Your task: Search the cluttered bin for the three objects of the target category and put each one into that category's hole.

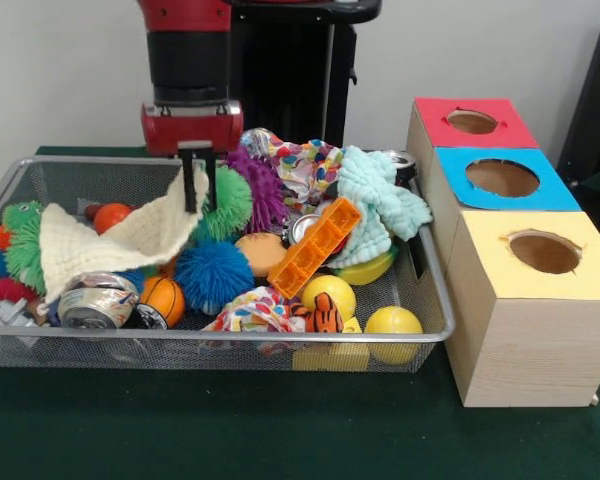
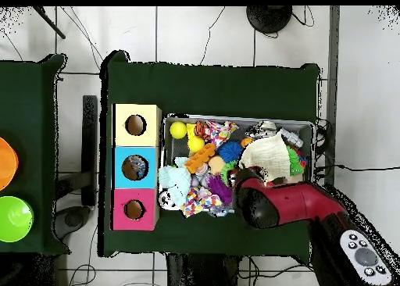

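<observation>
**Three boxes with holes, one full bin**

Three wooden boxes stand in a row on the green worktop (image 1: pixel 230 430), right beside a wire bin (image 1: pixel 420 335). The yellow box (image 1: pixel 540 300) is at one end, the blue box (image 1: pixel 502 180) is in the middle and the red box (image 1: pixel 472 122) is at the other end. Each box has one round hole on top. From above, something grey shows inside the blue box's hole; the other two holes look dark.

The wire bin is packed with toys and cloths. A cream cloth (image 1: pixel 120 240) is the biggest thing in it. It hangs in a tilted sheet, and its top corner is pinched in the end effector (image 1: pixel 200 180), which is clamped shut on it. A mint-green cloth (image 1: pixel 380 205) lies by the bin's wall next to the boxes. A spotted cloth (image 1: pixel 305 160) sits at the back and another patterned cloth (image 1: pixel 252 310) at the front. Around them are an orange plastic block (image 1: pixel 315 248), a blue spiky ball (image 1: pixel 212 275), a purple spiky ball (image 1: pixel 262 188), a silver can (image 1: pixel 95 300), a yellow ball (image 1: pixel 393 325) and a small orange basketball (image 1: pixel 162 298).
</observation>
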